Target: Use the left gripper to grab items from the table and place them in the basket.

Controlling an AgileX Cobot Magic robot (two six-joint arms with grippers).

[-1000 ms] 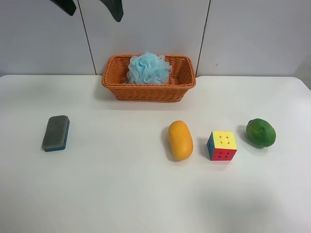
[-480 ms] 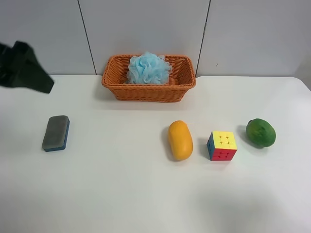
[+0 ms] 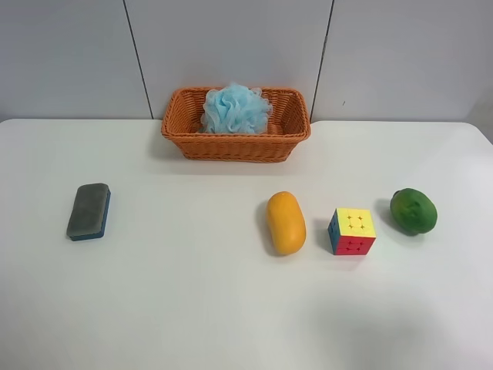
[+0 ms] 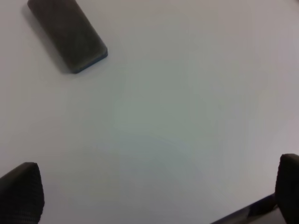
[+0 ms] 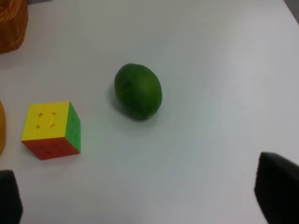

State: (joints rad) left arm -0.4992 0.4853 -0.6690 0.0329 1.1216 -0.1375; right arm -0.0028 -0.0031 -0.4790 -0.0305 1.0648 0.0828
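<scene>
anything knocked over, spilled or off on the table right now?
Nothing stands out. The bath pouf sits inside the basket, which is upright at the back of the table. The sponge, mango, puzzle cube and green fruit rest apart from one another, undamaged. No spills.

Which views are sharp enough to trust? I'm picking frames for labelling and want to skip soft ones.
Exterior high view: sharp and evenly lit, the puzzle cube and basket weave crisp, shadows soft. Right wrist view: slightly soft, the green fruit still clear. Left wrist view: softest, the sponge edges blurred, the left gripper's fingertips dark smears at the corners.
</scene>
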